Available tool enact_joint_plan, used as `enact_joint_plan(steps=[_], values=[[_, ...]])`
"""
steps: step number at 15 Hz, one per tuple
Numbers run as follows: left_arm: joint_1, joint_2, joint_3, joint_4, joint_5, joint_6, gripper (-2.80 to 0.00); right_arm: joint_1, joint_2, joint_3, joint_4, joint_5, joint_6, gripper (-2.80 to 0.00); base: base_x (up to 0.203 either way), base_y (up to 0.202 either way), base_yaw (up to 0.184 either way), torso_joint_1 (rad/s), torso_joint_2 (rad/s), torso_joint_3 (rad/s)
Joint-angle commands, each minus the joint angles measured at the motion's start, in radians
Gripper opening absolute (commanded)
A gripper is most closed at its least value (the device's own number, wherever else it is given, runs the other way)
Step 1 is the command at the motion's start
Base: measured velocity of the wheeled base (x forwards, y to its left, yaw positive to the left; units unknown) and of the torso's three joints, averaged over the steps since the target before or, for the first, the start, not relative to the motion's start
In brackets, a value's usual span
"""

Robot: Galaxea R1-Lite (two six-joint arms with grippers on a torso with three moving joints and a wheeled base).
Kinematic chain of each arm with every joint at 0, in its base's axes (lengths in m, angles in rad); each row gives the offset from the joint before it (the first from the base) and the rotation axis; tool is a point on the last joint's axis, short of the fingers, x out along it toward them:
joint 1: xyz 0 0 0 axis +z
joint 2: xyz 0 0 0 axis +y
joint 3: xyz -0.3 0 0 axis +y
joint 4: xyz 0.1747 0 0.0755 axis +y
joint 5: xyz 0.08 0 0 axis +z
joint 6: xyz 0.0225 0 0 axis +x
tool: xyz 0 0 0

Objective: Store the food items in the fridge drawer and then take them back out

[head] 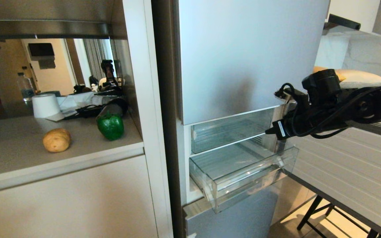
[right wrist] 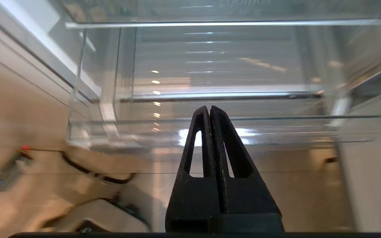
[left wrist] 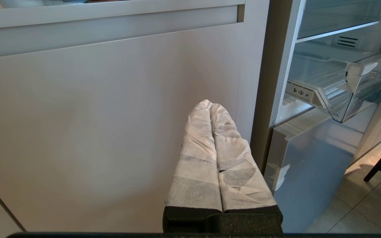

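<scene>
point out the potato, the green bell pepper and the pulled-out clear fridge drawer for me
potato (head: pixel 57 140), head view, middle of its tan skin.
bell pepper (head: pixel 110 126), head view, centre of its glossy front.
fridge drawer (head: pixel 243 185), head view, its clear front wall.

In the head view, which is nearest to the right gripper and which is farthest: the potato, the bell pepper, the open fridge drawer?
From the right gripper, at the fridge:
1. Fridge drawer, just below it.
2. Bell pepper, on the counter to the left.
3. Potato, farther left on the counter.

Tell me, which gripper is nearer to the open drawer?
Right. The right gripper is shut, just in front of the drawer. The left gripper is shut, lower down by the cabinet.
</scene>
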Motion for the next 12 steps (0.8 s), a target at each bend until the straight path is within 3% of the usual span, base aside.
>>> enact_joint_plan(steps=[1, 4, 7, 12], values=[[0.000, 0.000, 0.011, 0.000, 0.000, 0.000, -2.80, -0.002, 0.077, -0.038, 0.000, 0.015, 0.025, -2.80, 0.000, 0.000, 0.000, 0.000, 0.00, 0.000], [0.000, -0.001, 0.011, 0.000, 0.000, 0.000, -2.80, -0.026, 0.171, -0.136, -0.002, 0.094, 0.047, -2.80, 0.000, 0.000, 0.000, 0.000, 0.00, 0.000], [0.000, -0.001, 0.011, 0.000, 0.000, 0.000, -2.80, -0.031, 0.170, -0.068, -0.020, 0.108, 0.045, -2.80, 0.000, 0.000, 0.000, 0.000, 0.00, 0.000], [0.000, 0.000, 0.011, 0.000, 0.000, 0.000, -2.80, -0.039, 0.240, 0.073, -0.357, 0.112, 0.046, -2.80, 0.000, 0.000, 0.000, 0.000, 0.00, 0.000]])
